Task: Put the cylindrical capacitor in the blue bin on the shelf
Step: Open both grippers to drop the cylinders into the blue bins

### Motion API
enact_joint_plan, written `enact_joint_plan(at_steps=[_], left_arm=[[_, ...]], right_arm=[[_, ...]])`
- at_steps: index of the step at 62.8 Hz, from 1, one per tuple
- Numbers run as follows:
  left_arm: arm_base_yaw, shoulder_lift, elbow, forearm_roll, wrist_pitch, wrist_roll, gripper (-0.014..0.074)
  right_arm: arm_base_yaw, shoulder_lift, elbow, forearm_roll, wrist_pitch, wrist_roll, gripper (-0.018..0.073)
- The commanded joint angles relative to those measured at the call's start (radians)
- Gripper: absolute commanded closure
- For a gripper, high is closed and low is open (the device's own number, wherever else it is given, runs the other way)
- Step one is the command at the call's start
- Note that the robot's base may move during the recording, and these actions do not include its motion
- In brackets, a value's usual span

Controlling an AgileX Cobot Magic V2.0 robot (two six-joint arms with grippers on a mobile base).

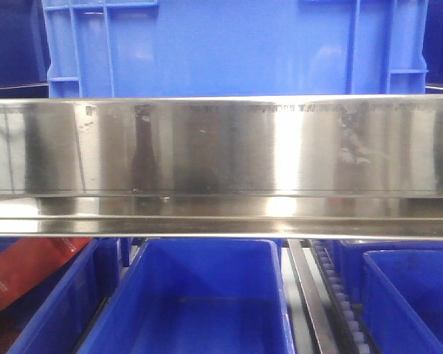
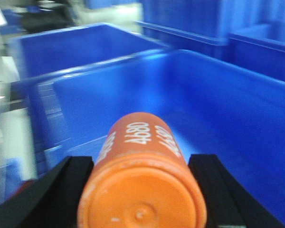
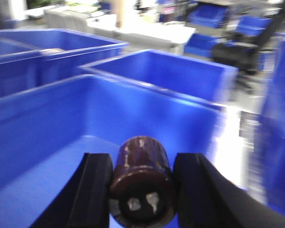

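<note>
My left gripper is shut on an orange cylindrical capacitor printed "4680", held over the inside of a blue bin. My right gripper is shut on a dark brown cylindrical capacitor with two metal terminals, held above another blue bin. The front view shows the shelf's wide shiny steel rail, with a blue bin below it and a large blue crate above. Neither gripper shows in the front view.
More blue bins sit on the lower tier, beside a roller track. A red object lies in the lower left bin. Further blue bins and a dark arm stand behind the right gripper.
</note>
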Motion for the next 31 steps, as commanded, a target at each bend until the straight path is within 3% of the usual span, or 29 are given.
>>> enact_joint_plan(at_steps=[1, 8, 14, 20, 24, 27, 31], left_arm=[[-0.020, 0.055, -0.040, -0.018, -0.026, 0.003, 0.0708], [-0.021, 0.089, -0.047, -0.060, -0.045, 0.003, 0.0701], [-0.021, 0.096, -0.047, -0.065, -0.044, 0.003, 0.0590], [-0.021, 0.096, -0.047, -0.091, -0.042, 0.003, 0.0328], [-0.021, 0.096, -0.047, -0.093, -0.042, 0.003, 0.0114], [-0.021, 0.096, -0.047, -0.100, -0.044, 0.001, 0.0001], [-0.021, 0.096, -0.047, -0.123, -0.049, -0.002, -0.0004]], right_arm=[[0.023, 0.049, -0.033, -0.005, -0.038, -0.007, 0.0715], [0.039, 0.097, -0.040, -0.005, -0.041, -0.007, 0.0590], [0.044, 0.124, -0.040, -0.005, -0.045, -0.007, 0.0375], [0.044, 0.129, -0.040, 0.004, -0.052, -0.007, 0.0221], [0.044, 0.129, -0.040, 0.004, -0.052, -0.007, 0.0157], [0.044, 0.129, -0.040, 0.004, -0.052, -0.007, 0.0138], [0.044, 0.127, -0.040, 0.004, -0.052, -0.007, 0.0134]])
